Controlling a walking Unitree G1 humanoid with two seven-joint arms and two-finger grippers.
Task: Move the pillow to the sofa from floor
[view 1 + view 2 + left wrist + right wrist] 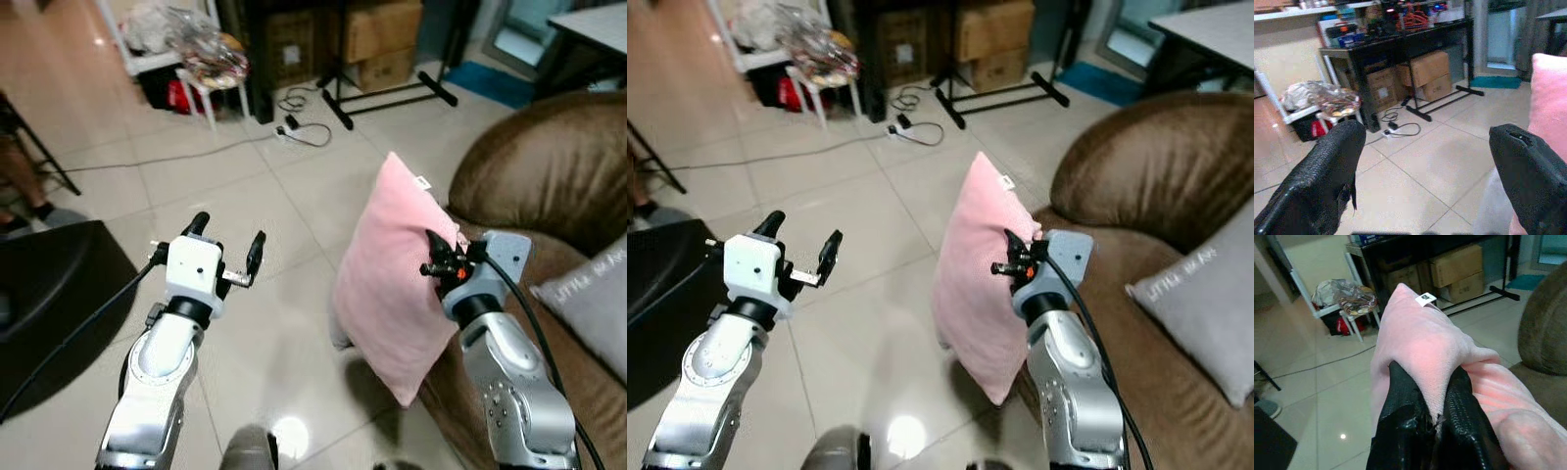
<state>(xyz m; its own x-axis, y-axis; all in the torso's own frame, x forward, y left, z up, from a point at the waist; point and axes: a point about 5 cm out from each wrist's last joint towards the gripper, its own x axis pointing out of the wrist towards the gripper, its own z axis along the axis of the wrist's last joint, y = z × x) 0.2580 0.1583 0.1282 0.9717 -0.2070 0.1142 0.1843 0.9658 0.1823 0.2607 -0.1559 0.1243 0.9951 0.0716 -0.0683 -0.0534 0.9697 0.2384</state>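
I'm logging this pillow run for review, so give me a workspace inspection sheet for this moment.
Surface: pale glossy tiled floor.
Job's things: pink pillow held upright off the floor, beside the brown sofa; a grey cushion lies on the seat.
Clutter: white stool piled with bags, cardboard boxes, dark object at the robot's left.
Grippers: right tool shut, pinching a fold of the pillow; left tool open, holding nothing.
Cables: power strip with cord on the floor, thin cable running left.
Surroundings: black stand, blue mat.
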